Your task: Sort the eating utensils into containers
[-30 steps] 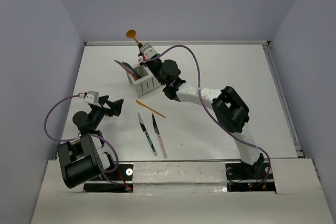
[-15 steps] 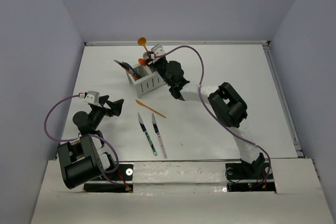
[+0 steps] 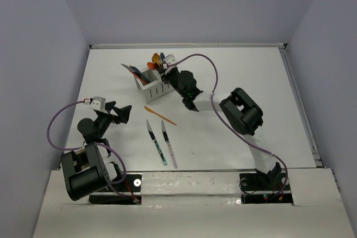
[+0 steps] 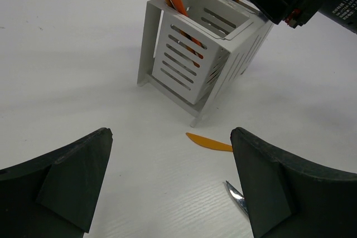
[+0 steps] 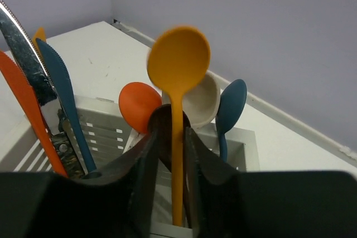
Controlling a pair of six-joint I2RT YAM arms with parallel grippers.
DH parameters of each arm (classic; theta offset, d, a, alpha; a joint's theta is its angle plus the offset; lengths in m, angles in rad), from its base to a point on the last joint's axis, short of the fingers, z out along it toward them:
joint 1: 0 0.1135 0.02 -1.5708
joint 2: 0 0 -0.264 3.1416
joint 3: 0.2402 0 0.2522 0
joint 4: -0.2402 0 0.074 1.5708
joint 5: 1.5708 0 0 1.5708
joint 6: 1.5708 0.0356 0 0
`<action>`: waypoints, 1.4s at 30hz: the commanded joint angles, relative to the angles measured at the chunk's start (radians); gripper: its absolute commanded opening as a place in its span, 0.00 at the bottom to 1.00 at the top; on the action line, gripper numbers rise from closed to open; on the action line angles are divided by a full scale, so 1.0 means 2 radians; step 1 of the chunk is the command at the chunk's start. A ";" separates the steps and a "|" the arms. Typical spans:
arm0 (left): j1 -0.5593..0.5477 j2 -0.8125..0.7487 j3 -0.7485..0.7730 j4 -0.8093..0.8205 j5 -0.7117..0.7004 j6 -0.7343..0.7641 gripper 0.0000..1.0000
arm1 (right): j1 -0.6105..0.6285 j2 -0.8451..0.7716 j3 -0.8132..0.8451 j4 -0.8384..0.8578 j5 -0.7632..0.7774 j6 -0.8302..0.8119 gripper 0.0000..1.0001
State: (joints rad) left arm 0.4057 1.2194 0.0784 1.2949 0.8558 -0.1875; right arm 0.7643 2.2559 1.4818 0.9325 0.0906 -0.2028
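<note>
the yellow-orange spoon stood bowl-up, its handle between the opening fingers of the right gripper and running down into one compartment of the white slotted caddy. around it in that compartment leaned a red-orange spoon, a beige spoon and a blue spoon. the other compartment held a blue knife, an orange-red knife and a dark-bladed knife.

three more pieces lay flat on the table in front of the caddy — a loose orange knife, then a teal-handled knife and a pink-handled knife side by side.

the left gripper hung with its jaws wide apart, holding nothing, well apart from the caddy. the tabletop was plain matte white, boxed in on three sides by pale lavender walls.
</note>
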 commanded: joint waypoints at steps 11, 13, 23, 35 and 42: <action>-0.003 -0.011 -0.007 0.168 -0.001 0.016 0.99 | 0.019 -0.150 -0.082 -0.068 -0.018 -0.027 0.68; -0.003 -0.012 -0.006 0.168 -0.001 0.016 0.99 | 0.040 -0.184 -0.074 -0.196 -0.017 -0.021 0.70; -0.004 -0.011 -0.005 0.163 -0.006 0.018 0.99 | 0.050 -0.182 -0.018 -0.541 -0.083 0.148 0.67; -0.005 -0.010 -0.003 0.156 -0.011 0.023 0.99 | 0.080 -0.060 0.106 -0.647 -0.045 0.138 0.62; -0.007 -0.009 -0.002 0.156 -0.011 0.025 0.99 | 0.090 -0.007 0.151 -0.686 -0.041 0.132 0.59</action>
State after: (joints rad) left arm 0.3988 1.2190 0.0772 1.2949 0.8341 -0.1650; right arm 0.9245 2.1967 1.7103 -0.3714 0.0021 0.0650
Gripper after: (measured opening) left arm 0.989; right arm 0.596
